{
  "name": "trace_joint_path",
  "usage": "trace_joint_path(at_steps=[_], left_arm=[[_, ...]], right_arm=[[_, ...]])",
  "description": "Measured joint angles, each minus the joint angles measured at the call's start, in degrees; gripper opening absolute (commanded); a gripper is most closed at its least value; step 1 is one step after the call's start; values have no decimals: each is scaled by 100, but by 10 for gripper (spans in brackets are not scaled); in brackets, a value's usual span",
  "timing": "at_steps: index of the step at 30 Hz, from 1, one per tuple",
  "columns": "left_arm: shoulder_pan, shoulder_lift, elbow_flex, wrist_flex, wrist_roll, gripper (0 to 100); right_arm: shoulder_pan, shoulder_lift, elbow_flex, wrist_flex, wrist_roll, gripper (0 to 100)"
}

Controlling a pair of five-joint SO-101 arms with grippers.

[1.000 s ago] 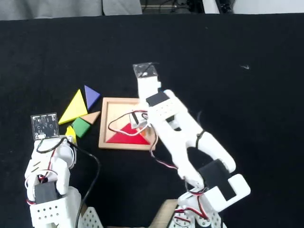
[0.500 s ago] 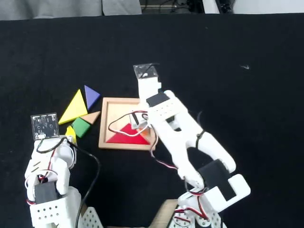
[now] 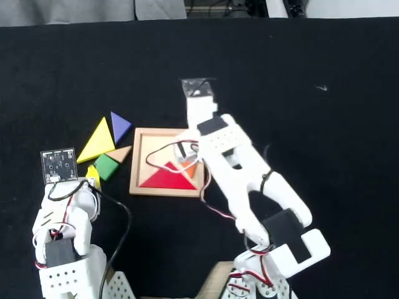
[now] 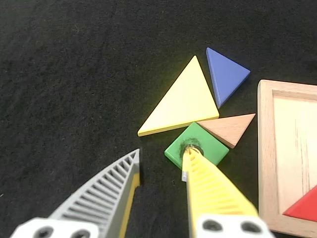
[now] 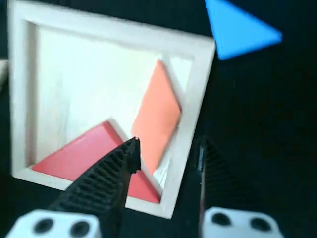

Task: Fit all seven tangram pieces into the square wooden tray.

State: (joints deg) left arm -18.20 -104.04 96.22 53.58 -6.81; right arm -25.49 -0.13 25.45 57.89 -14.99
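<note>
We see the right jaws apart over the square wooden tray (image 5: 199, 99); the flat orange parallelogram (image 5: 157, 111) lies inside, just ahead of them. Our left jaws stand apart, one tip at the green square (image 4: 210, 144).

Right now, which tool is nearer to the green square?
Left. The left tool hangs right over the green square, at its edge. The right tool is farther off, above the wooden tray, by the orange piece.
</note>
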Motion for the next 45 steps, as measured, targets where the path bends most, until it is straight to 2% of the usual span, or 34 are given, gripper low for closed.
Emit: trace_joint_path(at_steps=[2, 6, 13, 20, 31, 41, 45], left_arm=[[0, 0, 0, 0, 0, 152], [0, 0, 0, 0, 0, 152], [0, 0, 0, 0, 0, 152], [0, 0, 0, 0, 0, 152], [0, 0, 0, 0, 0, 152], [0, 0, 0, 0, 0, 152], [0, 0, 0, 0, 0, 152]], right_arm=[[0, 26, -229, 0, 264, 71], [0, 519, -800, 0, 554, 82], [0, 1741, -1767, 325, 615, 97], [18, 2259, -2409, 554, 624, 99], [35, 2268, -2488, 563, 1081, 96], [35, 2295, -2409, 563, 1125, 99], [53, 2505, -2400, 554, 1424, 96]])
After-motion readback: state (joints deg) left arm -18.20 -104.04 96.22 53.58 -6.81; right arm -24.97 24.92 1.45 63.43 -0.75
